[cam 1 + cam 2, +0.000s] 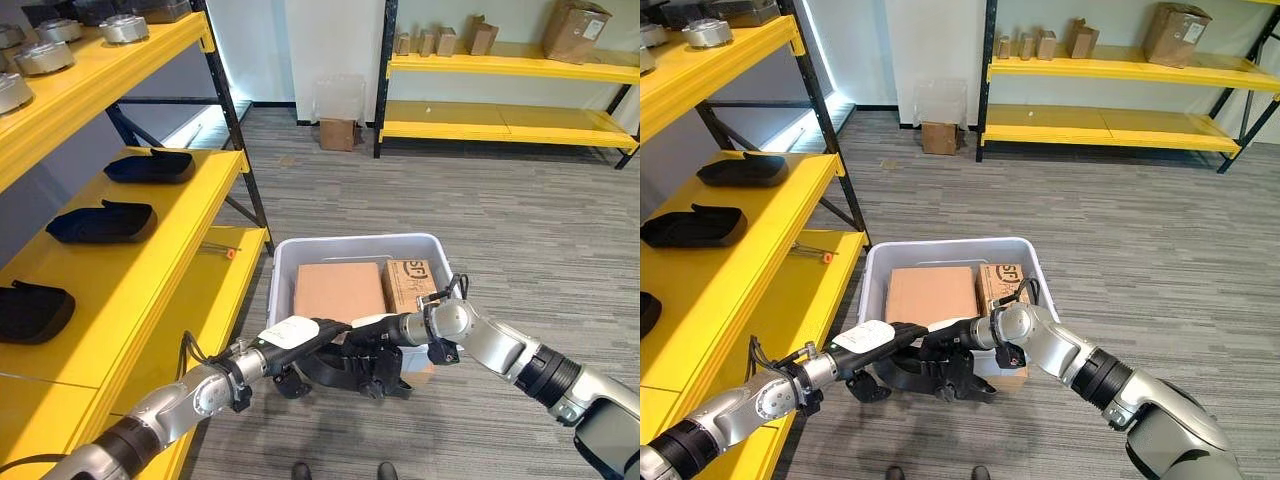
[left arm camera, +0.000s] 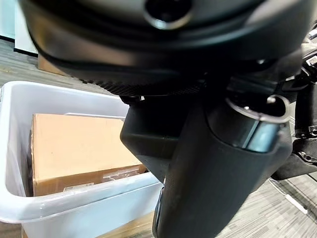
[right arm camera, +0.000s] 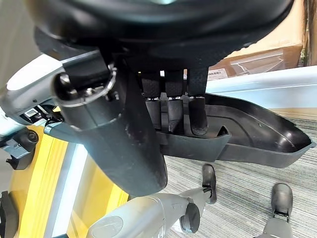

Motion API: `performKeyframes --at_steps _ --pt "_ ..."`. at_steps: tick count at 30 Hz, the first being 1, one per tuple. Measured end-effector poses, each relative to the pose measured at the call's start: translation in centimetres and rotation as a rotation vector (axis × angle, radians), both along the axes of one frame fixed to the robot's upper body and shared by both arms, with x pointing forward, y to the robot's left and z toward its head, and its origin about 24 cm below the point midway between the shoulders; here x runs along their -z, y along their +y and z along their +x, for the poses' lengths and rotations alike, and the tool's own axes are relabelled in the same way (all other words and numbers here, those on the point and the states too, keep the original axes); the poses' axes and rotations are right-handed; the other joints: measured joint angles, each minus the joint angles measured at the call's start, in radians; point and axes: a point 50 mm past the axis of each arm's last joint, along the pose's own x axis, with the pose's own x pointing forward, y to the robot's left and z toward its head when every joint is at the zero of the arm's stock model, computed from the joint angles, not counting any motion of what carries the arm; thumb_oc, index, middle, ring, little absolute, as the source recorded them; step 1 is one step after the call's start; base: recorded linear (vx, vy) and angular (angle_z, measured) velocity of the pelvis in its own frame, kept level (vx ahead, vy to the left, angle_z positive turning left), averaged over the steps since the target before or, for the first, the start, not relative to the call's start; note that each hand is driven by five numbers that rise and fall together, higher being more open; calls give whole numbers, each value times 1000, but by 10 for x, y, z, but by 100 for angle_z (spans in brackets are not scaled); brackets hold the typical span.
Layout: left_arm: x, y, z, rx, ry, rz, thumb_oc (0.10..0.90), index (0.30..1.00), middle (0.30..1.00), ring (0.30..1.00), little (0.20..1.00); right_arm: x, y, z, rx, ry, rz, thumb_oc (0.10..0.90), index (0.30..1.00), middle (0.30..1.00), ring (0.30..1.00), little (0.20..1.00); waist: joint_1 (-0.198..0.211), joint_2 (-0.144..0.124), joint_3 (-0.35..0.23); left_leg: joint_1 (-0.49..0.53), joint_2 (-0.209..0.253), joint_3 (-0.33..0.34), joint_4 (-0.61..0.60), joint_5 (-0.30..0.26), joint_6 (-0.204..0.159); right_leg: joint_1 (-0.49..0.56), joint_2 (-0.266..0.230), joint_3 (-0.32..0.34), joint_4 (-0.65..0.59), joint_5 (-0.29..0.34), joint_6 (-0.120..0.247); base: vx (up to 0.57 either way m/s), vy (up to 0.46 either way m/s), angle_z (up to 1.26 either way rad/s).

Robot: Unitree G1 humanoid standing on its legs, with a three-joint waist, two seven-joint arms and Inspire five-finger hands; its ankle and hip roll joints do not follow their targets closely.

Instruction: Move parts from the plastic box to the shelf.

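My left hand (image 1: 300, 335) open and right hand (image 1: 385, 330) with fingers (image 3: 198, 116) curled on a black tray (image 3: 247, 139) just before the white box (image 1: 285, 262), cardboard boxes (image 1: 338, 290) inside, yellow shelf (image 1: 130, 280) at my left

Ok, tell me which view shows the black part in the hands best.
The right wrist view: the black part runs across it as a shallow tray, the right hand curled over its rim. The eye views show it low before the plastic box, half hidden by both hands. The left wrist view shows the left hand.
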Motion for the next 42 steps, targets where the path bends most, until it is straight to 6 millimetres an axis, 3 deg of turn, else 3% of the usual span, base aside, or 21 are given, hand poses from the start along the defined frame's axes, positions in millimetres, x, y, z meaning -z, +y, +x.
performKeyframes --at_steps 8,26,29,42 --pt "-3 -13 5 57 -44 14 900 1000 1000 1000 1000 1 1 1 15 -14 6 400 300 300 300 300 0 3 -2 1 0 0 0 0 0 0 0 2 -1 1 0 0 0 0" --pt "3 -17 7 60 -37 86 900 1000 1000 1000 1000 15 8 -1 27 -14 -8 400 300 300 300 300 -3 -1 -5 2 0 0 0 0 0 1 0 2 0 2 1 0 0 0" --pt "4 -18 6 62 -32 88 400 300 300 300 300 16 9 -2 21 -14 -17 400 300 300 300 300 -3 -2 -5 2 0 0 0 0 0 1 0 3 0 2 1 0 0 0" --pt "5 -16 7 39 -38 99 400 300 300 300 300 23 13 -2 40 -12 -18 400 300 300 300 300 -1 -4 -6 2 0 0 0 0 0 5 0 2 0 2 1 0 0 0"
